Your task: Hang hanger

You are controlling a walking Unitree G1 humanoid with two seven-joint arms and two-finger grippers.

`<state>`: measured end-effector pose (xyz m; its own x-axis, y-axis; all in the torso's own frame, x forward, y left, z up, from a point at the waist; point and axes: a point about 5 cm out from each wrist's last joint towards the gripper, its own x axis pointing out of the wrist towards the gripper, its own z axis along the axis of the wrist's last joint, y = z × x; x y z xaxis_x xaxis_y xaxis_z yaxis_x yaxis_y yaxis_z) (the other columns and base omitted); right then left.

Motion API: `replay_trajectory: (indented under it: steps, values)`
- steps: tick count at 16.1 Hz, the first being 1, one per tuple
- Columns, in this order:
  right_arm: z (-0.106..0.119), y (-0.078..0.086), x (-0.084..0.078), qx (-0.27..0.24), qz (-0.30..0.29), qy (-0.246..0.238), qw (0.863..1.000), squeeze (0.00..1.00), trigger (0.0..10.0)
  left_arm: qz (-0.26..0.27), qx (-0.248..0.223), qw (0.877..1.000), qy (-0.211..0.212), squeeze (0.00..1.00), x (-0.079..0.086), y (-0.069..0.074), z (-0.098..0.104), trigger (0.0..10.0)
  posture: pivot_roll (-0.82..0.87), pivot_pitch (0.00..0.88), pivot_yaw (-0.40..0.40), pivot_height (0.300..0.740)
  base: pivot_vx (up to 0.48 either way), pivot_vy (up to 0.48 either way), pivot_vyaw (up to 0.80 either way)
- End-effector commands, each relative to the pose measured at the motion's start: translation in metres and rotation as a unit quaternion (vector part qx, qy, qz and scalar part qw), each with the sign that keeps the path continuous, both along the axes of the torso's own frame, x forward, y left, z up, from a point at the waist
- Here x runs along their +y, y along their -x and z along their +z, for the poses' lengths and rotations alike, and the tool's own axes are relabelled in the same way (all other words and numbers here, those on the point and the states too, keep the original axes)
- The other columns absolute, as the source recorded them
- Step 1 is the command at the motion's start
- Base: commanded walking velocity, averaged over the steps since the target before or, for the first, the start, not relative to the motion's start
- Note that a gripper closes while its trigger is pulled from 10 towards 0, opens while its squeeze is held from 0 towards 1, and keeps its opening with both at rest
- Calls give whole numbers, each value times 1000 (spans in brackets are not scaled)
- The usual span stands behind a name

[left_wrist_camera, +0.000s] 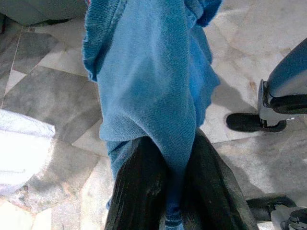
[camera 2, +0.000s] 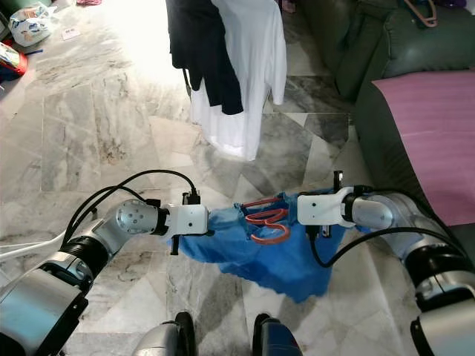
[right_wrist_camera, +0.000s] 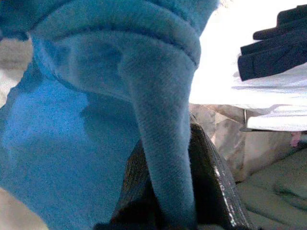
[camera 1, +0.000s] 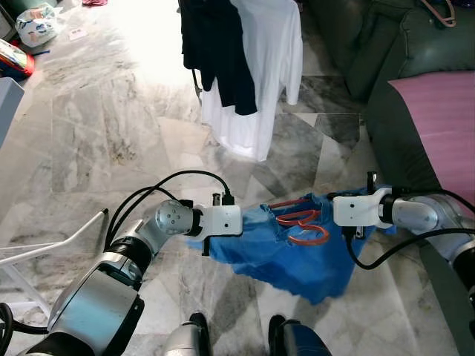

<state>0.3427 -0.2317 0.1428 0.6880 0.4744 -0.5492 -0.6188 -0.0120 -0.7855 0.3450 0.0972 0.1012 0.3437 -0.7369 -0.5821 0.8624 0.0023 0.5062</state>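
A blue knitted garment hangs stretched between my two arms above the marble floor. A red hanger lies at its neck opening, partly inside the cloth. My left gripper is shut on the garment's left edge, cloth pinched between the black fingers. My right gripper is shut on a fold at the garment's right edge. In the eye views, the left wrist and right wrist face each other across the cloth.
A rack of hanging clothes, a white shirt and dark garments, stands ahead. A dark green sofa with a pink cover is on the right. A white frame lies at the left. My feet are below.
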Motion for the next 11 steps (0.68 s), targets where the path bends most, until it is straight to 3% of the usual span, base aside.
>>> replay_trajectory:
  steps: [1,3,11]
  values:
    - [-3,2,4,3,-1,-29,1000,0,0,18,4,1000,22,1000,0,1,-3,10000,-68,259,52,740,0,0,0]
    - [-4,3,4,7,-2,-38,999,0,0,23,0,999,29,1000,0,1,-3,10000,-69,259,53,740,0,0,0]
    - [-21,11,7,29,-20,-69,997,0,0,38,-101,992,65,1000,-5,-6,13,10000,-67,260,53,740,0,0,0]
